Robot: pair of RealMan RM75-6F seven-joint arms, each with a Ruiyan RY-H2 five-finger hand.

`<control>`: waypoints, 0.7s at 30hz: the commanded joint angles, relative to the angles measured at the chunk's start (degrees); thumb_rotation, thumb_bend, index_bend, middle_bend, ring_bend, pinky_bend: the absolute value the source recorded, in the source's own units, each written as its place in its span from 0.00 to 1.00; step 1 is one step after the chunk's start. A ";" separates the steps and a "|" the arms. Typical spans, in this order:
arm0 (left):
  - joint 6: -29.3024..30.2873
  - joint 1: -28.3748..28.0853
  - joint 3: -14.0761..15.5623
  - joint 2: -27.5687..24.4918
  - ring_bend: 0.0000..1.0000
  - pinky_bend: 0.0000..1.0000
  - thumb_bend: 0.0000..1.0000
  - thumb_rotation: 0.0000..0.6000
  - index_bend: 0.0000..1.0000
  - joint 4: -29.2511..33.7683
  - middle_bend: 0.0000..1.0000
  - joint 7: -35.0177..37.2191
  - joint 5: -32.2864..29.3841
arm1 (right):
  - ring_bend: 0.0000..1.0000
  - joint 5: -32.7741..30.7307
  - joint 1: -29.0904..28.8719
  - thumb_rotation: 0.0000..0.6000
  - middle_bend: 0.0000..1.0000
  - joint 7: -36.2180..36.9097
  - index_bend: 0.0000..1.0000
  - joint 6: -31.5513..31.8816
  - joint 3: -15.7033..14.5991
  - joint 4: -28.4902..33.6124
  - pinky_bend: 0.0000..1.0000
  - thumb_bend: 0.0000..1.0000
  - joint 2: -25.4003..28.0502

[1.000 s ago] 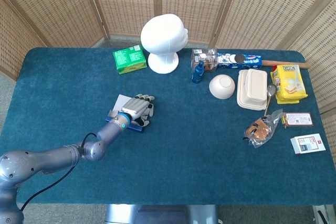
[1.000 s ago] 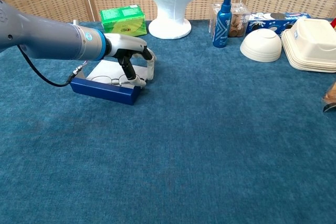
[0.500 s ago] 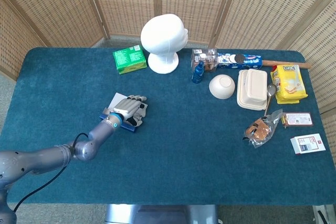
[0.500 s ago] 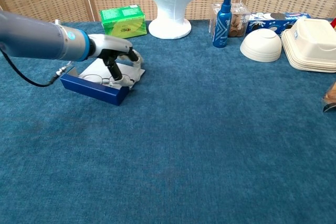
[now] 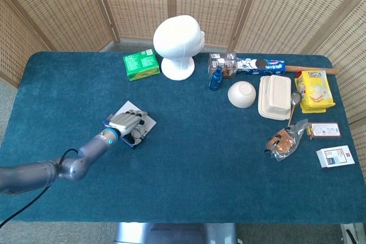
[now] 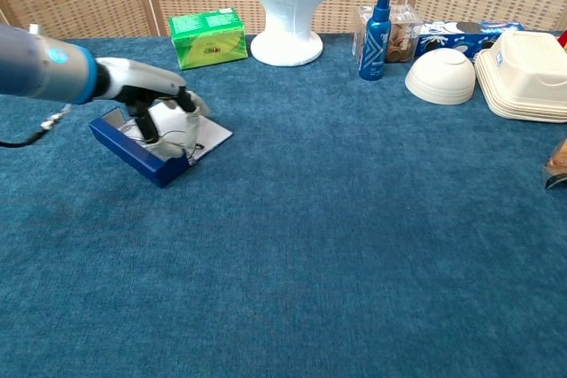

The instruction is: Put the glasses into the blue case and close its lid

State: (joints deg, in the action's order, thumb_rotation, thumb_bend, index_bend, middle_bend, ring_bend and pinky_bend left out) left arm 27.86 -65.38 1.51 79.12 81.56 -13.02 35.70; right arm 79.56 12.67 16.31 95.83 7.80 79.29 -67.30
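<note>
While its grey arm reaches in from seven o'clock in the head view, the left hand (image 5: 127,123) lies over the open blue rectangular glasses case (image 6: 135,150), fingers (image 6: 188,104) curled down into the tray. Whether they actually pinch anything I cannot tell. The thin wire-framed glasses (image 6: 174,142) sit inside the case, just under the fingers, with the white-lined lid (image 6: 205,135) lying open and flat at the case's three o'clock side in the chest view. The right hand does not show in either view.

The case rests on the dark teal cloth-covered counter (image 5: 194,158). At twelve o'clock from the case stands a green cardboard box (image 5: 140,64), and just at that box's three o'clock a white foam mannequin head (image 5: 178,46). Well apart at two o'clock are a small blue spray bottle (image 5: 215,78), an upturned white bowl (image 5: 242,94) and a stack of white clamshell food containers (image 5: 274,96), with a yellow snack packet (image 5: 314,90) beyond them at the counter's far edge.
</note>
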 commanded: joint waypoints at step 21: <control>15.58 13.02 0.02 -10.71 0.00 0.00 0.31 0.92 0.42 15.37 0.05 7.71 15.57 | 0.00 1.98 -1.60 0.97 0.13 1.08 0.00 -1.01 -0.68 -1.48 0.14 0.28 -1.24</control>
State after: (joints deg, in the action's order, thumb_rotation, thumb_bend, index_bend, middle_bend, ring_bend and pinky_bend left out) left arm 42.20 -53.53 2.77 67.51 96.68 -6.26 49.70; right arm 81.52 11.11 17.35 94.85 7.12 77.84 -68.50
